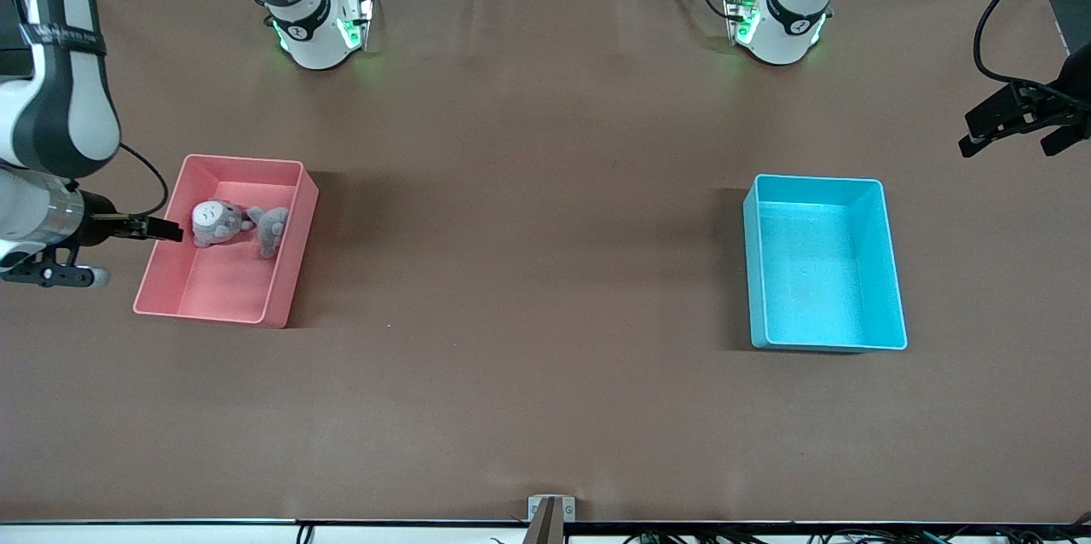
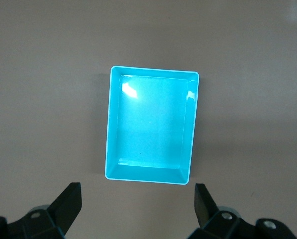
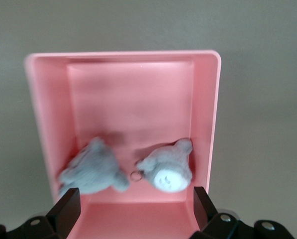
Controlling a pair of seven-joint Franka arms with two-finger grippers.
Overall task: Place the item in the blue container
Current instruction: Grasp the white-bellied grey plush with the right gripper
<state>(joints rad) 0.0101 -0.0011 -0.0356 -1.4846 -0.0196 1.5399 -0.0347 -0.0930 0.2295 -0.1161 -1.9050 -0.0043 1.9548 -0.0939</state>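
The blue container (image 1: 822,271) stands empty toward the left arm's end of the table. It also fills the middle of the left wrist view (image 2: 150,124). My left gripper (image 1: 1018,139) hangs open over the bare table beside it (image 2: 137,191), holding nothing. Two grey plush toys lie in the pink bin (image 1: 217,288) at the right arm's end. One has a white face (image 1: 213,222) (image 3: 167,167) and the other is plain grey (image 1: 271,228) (image 3: 91,172). My right gripper (image 1: 166,228) (image 3: 136,196) is open above that bin's edge, with its fingers apart from the toys.
A small metal ring (image 3: 137,175) shows between the two toys. The brown table (image 1: 528,271) stretches wide between the two bins. Both arm bases (image 1: 320,32) (image 1: 780,20) stand along the table's edge farthest from the front camera.
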